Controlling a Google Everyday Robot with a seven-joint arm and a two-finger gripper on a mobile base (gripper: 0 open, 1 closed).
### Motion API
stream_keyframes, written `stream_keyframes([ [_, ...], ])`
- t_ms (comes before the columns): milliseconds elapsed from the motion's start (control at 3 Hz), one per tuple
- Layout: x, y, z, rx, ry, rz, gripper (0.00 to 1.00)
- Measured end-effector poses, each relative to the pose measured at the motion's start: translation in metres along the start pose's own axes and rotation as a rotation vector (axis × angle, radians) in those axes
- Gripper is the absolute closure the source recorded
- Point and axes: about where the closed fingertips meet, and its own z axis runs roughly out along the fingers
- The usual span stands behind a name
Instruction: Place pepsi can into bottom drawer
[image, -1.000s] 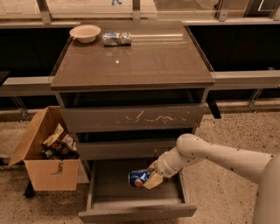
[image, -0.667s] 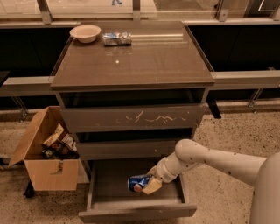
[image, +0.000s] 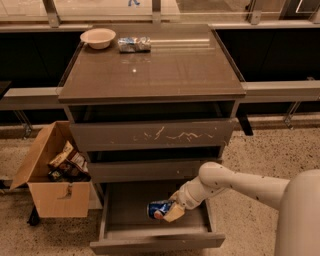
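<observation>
**A:** What takes up most of the view?

**B:** A grey-brown desk (image: 170, 75) with three drawers. The robot's pale arm (image: 240, 182) comes in from the lower right and reaches across towards its base.

**A:** How do the drawers stand?

**B:** The bottom drawer (image: 155, 243) is pulled well out, and its dark inside shows from above. The top drawer (image: 125, 137), with white scratches on its front, and the narrower middle drawer (image: 145, 170) are each out a little.

**A:** Anything beside it?

**B:** An open cardboard box (image: 57, 200) stands on the floor just to the left, with snack packets (image: 67, 165) inside.

**A:** And on top?

**B:** A pale bowl (image: 98, 38) sits at the back left, with a silvery-blue foil packet (image: 134, 44) just beside it.

**A:** Where is the pepsi can (image: 158, 209)?

**B:** Inside the bottom drawer, near its middle, lying on its side. I cannot tell whether it touches the drawer floor.

**A:** The end effector (image: 170, 210)?

**B:** It is down in the drawer, with its fingers closed around the can's right end.
</observation>
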Motion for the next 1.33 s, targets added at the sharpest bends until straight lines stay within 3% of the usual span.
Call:
stream_keyframes([
  [333,0.032,-0.042,0.034,0.053,0.005,0.009,1.00],
  [667,0.071,-0.094,0.089,0.093,-0.023,0.027,1.00],
  [1000,0.090,-0.124,0.122,0.105,-0.049,0.050,1.00],
  [1333,0.095,-0.142,0.144,0.105,-0.058,0.061,0.82],
])
